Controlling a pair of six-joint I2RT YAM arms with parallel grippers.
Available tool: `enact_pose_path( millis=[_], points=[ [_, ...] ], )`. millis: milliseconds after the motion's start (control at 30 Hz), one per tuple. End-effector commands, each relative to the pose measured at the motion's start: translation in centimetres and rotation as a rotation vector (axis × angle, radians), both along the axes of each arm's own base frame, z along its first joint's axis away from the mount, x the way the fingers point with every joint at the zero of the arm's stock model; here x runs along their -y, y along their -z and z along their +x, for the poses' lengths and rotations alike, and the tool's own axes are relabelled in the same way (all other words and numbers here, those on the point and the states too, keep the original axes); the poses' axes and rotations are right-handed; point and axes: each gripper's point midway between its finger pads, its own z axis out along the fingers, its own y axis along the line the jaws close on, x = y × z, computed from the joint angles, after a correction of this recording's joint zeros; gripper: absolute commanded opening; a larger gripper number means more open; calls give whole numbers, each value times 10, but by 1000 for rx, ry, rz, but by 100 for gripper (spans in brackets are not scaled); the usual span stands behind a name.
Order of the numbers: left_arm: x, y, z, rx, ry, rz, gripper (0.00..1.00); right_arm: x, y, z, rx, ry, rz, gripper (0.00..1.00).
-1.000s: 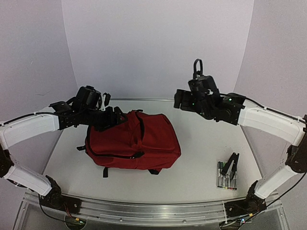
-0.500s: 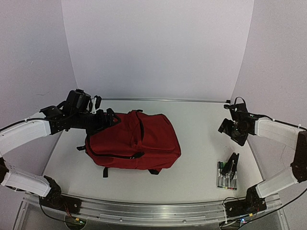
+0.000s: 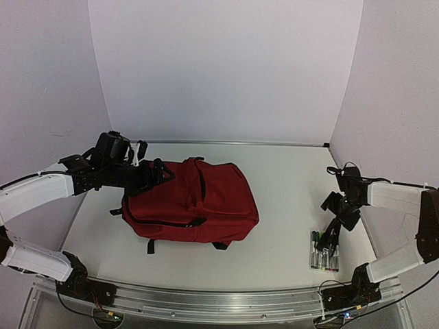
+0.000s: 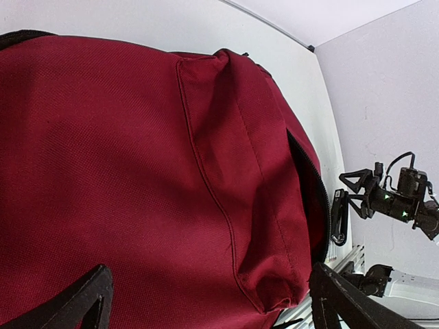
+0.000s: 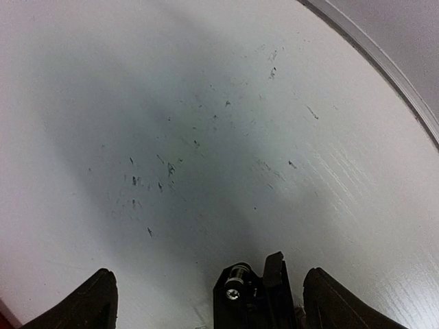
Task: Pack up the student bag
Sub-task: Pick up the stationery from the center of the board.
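Note:
The student bag [image 3: 195, 199], a dark-red backpack, lies flat on the table left of centre. It fills the left wrist view [image 4: 137, 171], where a gap with black lining [image 4: 309, 185] shows along its zip. My left gripper [image 3: 152, 171] is open and hovers over the bag's far left end; in the left wrist view [image 4: 209, 301] its fingers straddle red fabric and hold nothing. My right gripper [image 3: 338, 212] is open and low at the right edge, just above a black clip-like tool [image 3: 334, 236]. The tool's end [image 5: 254, 295] lies between the open fingers, not gripped.
A pack of coloured markers [image 3: 322, 255] lies under the black tool near the front right. A metal rail [image 3: 206, 298] runs along the table's front edge. White walls close in the back and both sides. The table's raised rim [image 5: 384, 62] passes close to the right gripper.
My right arm has swung from high over the middle back to the right edge and dropped low over the black tool. My left gripper has drawn back slightly to the left.

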Motion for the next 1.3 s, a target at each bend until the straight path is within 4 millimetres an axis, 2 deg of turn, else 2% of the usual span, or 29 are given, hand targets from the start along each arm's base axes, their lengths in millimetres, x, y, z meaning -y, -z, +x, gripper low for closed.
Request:
enact_pose_path(
  millis=[0, 200, 367, 567, 667, 767, 867, 933, 1000, 1067, 1167, 1267],
  points=[
    [2, -12, 4, 53, 16, -25, 100, 1, 2, -9, -24, 10, 8, 86],
    [1, -13, 3, 47, 20, -24, 100, -7, 26, -19, -127, -64, 20, 68],
    [-1, -13, 2, 44, 17, -23, 100, -13, 28, -16, -146, -118, 36, 48],
    [0, -19, 2, 53, 22, -30, 100, -22, 16, -8, -111, -157, 73, 11],
    [7, -31, -1, 87, 71, -59, 100, -28, -2, -1, -60, -174, 99, 1],
    [14, -45, -4, 132, 120, -91, 100, -37, -33, 9, 31, -192, 127, 0],
    [25, -65, -7, 184, 190, -139, 99, -62, -87, 23, 179, -249, 133, 0],
    [35, -77, -12, 216, 238, -180, 98, -92, -133, 33, 319, -327, 159, 0],
    [47, -87, -17, 241, 287, -222, 97, -131, -173, 37, 453, -420, 226, 0],
    [63, -99, -24, 271, 340, -272, 97, -160, -213, 41, 590, -481, 300, 0],
    [89, -110, -38, 298, 414, -312, 96, -201, -257, 40, 717, -556, 346, 0],
    [115, -122, -53, 320, 504, -358, 96, -247, -287, 41, 808, -643, 382, 0]
  ],
)
